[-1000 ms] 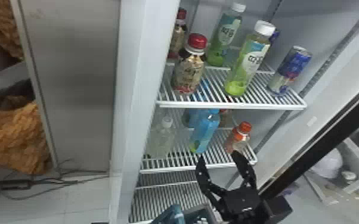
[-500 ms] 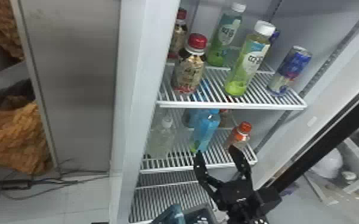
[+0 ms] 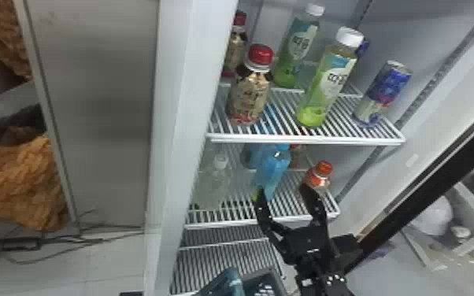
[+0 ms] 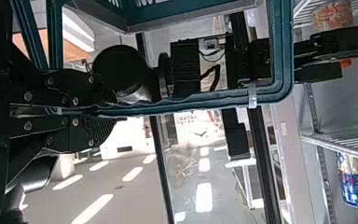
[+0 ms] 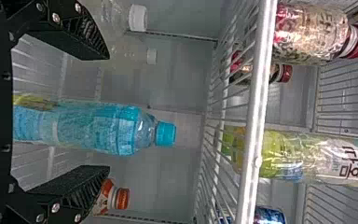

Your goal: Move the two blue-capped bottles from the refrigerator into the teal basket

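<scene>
The right gripper [image 3: 285, 193] is at the front of the wire shelf [image 3: 240, 221] below the upper one. Its two black fingers are spread apart and it grasps nothing. In the right wrist view, the clear blue plastic bottle with the blue cap [image 5: 98, 126] is between these fingers, with a gap on each side. This bottle stands upright on the lower shelf. Behind it, one more blue bottle [image 3: 251, 155] is partly hidden; I cannot tell its cap.

The left gripper [image 4: 108, 112] is clenched on the long bar handle of the teal plastic basket [image 4: 191, 11]. In the head view, the basket is at the bottom edge, in front of the refrigerator.

On the same shelf as the blue bottle, there are a clear bottle with white cap [image 3: 212, 187] and a small bottle with orange cap [image 3: 319, 175]. On the upper shelf [image 3: 307, 138] stand red-capped brown bottles [image 3: 248, 96], green bottles with white caps [image 3: 326, 84] and a blue and silver can [image 3: 384, 94].
</scene>
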Controlling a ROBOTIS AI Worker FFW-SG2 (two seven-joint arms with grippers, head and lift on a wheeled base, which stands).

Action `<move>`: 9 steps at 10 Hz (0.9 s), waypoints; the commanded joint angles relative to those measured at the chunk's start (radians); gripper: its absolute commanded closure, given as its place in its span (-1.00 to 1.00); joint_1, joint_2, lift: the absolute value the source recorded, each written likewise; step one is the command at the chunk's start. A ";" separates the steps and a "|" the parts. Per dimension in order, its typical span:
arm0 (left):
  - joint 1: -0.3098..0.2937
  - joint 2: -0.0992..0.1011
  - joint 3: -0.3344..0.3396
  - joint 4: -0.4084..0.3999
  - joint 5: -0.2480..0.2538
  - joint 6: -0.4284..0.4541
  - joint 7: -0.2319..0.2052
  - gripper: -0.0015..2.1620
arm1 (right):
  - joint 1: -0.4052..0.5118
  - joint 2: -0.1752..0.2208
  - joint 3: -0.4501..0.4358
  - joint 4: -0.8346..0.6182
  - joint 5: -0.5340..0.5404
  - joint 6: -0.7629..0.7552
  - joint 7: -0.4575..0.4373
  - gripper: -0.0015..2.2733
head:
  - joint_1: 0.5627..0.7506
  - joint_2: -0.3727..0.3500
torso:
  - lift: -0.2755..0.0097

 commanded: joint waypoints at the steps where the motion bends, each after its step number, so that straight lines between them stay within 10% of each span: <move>1: 0.000 -0.001 0.000 0.002 0.000 0.000 0.000 0.01 | -0.026 -0.003 0.000 0.029 0.002 -0.014 0.000 -0.84 | 0.41 -0.94 | -0.14; 9: -0.005 -0.001 -0.006 0.005 0.003 0.000 0.000 0.01 | -0.139 -0.004 0.000 0.154 0.002 -0.056 -0.009 -0.84 | 0.41 -0.94 | -0.14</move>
